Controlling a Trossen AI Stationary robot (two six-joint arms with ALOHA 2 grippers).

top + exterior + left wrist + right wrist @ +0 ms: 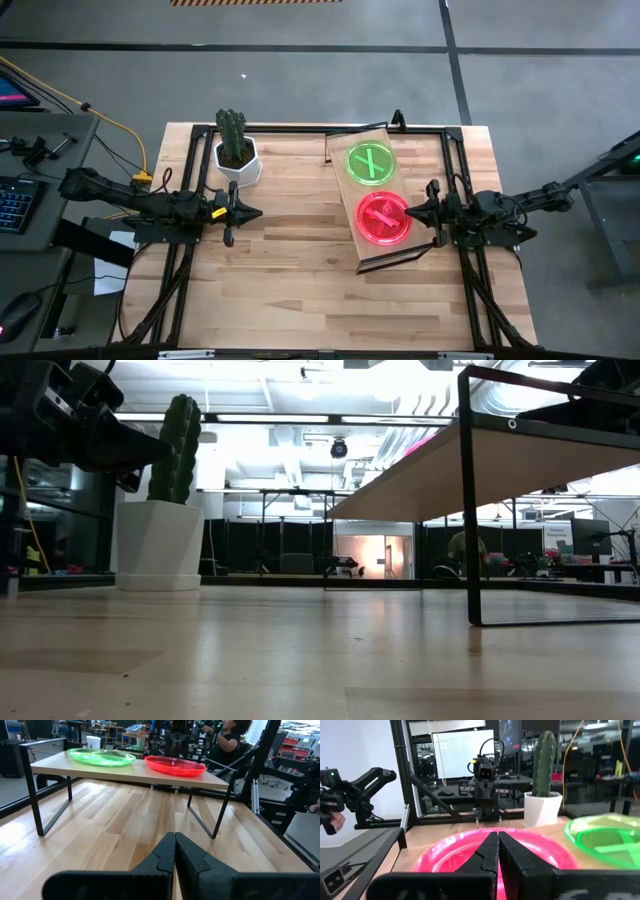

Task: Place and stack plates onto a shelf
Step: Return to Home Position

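While both arms sit low at opposite sides of table, green plate and pink plate lie on shelf: stacking looks done, homing step in hand
L to R: left gripper pinched shut, empty, over bare wood nr cactus pot; on shelf, green at cactus end, pink beside it; right gripper also closed tight, holding nothing, tips at pink plate's rim, contact unclear; next move prob needs it drawn clear w/o nudging plate
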